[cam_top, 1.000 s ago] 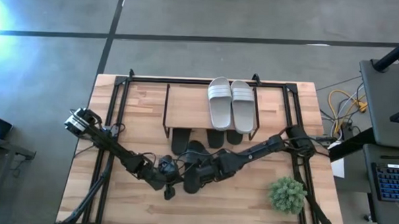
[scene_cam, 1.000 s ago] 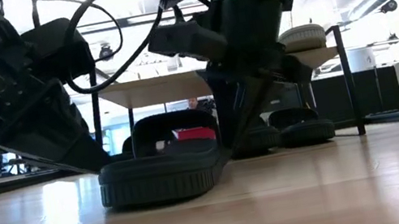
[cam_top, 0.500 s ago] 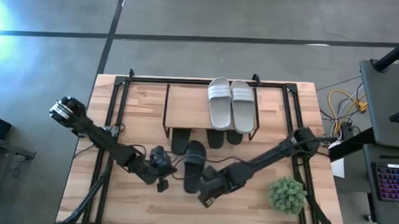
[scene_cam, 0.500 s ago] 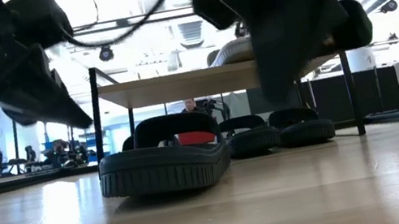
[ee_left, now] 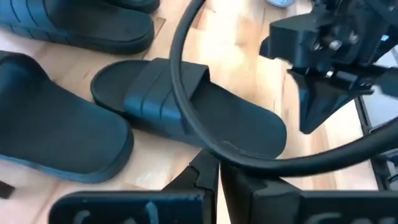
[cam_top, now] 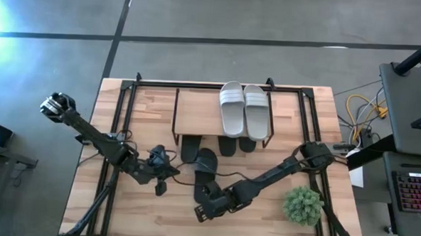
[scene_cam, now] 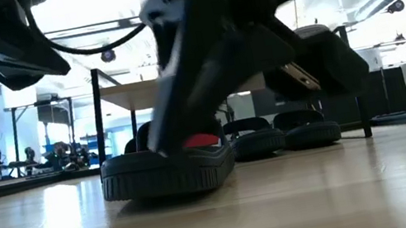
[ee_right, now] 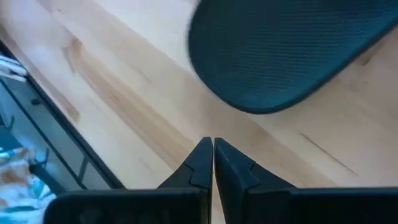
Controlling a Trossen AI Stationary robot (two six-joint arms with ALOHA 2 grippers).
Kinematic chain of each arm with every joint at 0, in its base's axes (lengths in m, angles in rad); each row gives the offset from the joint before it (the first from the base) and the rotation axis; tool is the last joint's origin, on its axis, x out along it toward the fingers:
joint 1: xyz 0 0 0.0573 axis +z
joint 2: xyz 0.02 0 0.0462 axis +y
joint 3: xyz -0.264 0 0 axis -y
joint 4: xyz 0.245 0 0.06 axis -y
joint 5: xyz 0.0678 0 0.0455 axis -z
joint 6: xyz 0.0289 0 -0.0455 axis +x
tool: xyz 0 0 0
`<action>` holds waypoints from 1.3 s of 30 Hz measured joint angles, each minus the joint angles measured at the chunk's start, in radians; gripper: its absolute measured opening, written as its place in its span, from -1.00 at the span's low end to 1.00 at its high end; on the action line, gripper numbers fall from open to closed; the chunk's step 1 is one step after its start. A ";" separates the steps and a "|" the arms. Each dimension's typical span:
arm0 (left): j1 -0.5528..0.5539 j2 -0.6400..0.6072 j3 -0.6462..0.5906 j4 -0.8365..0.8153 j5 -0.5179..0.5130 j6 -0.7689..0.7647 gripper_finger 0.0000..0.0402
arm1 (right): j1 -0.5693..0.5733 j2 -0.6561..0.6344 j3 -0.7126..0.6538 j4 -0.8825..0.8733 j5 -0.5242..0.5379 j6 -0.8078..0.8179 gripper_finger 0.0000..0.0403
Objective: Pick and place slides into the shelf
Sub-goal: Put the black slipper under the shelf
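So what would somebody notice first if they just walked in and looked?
Probably the white slides sitting side by side on top of the shelf. Then the dark slide lying alone on the table in front of it, with both shut grippers, left and right, close by.

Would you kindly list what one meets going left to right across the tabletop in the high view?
Left gripper → right gripper → white slides on the shelf → small green plant.

No legible text anywhere.
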 joint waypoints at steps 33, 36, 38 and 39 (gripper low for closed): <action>-0.002 -0.043 0.000 -0.083 0.000 0.058 -1.00 | -0.134 0.016 0.009 -0.187 0.186 -0.005 -0.96; -0.002 -0.043 0.000 -0.083 0.000 0.058 -1.00 | -0.141 0.015 0.011 -0.256 0.209 -0.005 -0.96; -0.002 -0.043 0.000 -0.083 0.000 0.058 -1.00 | -0.143 0.015 0.019 -0.304 0.232 -0.004 -0.96; -0.002 -0.043 0.000 -0.082 0.000 0.058 -1.00 | -0.144 0.015 0.025 -0.336 0.248 -0.004 -0.96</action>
